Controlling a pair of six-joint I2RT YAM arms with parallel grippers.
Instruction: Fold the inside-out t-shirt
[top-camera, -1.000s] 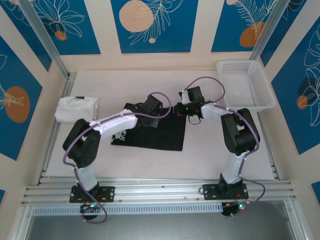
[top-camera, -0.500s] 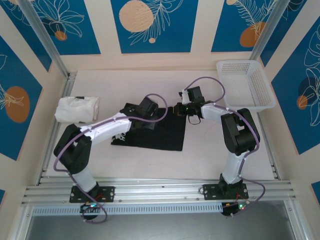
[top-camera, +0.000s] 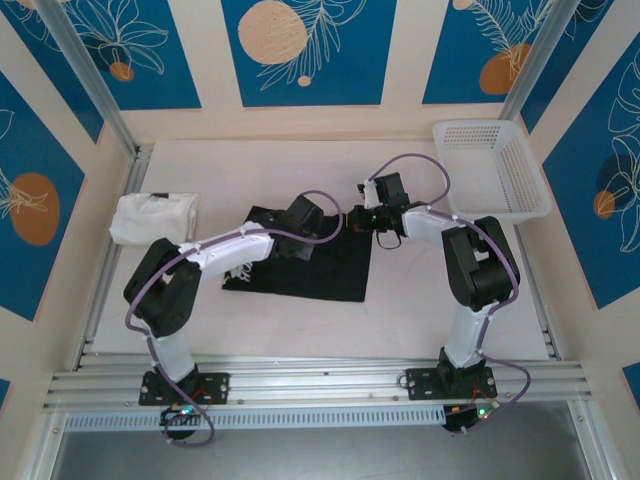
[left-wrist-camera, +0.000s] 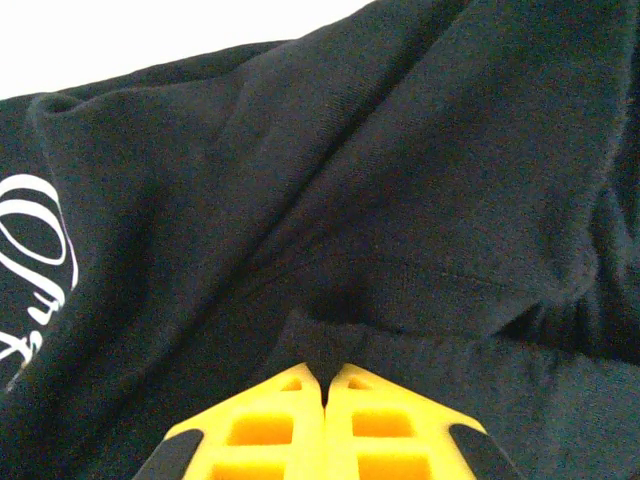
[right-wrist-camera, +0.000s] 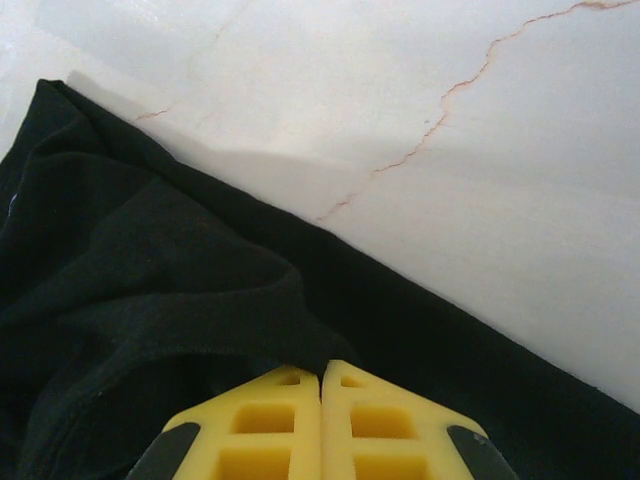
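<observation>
Left claw (left-wrist-camera: 327, 375) at the 12 o'clock edge and right claw (right-wrist-camera: 321, 372) at the 1 o'clock corner both pinch the inside-out t-shirt (top-camera: 315, 272) lying on the worktop (top-camera: 420, 305), yet I fear such shallow bites could slip when I lift.

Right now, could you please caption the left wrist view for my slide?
Left claw shut on a fold of black t-shirt.

Spread over the middle of a pale, faintly veined white tabletop (top-camera: 300, 320): a black soft cloth t-shirt (top-camera: 325, 275), rumpled along its far edge. Well left of the t-shirt, a folded white cloth bundle (top-camera: 152, 218). Well right of it and farther back, a white plastic lattice basket (top-camera: 528, 190).
</observation>
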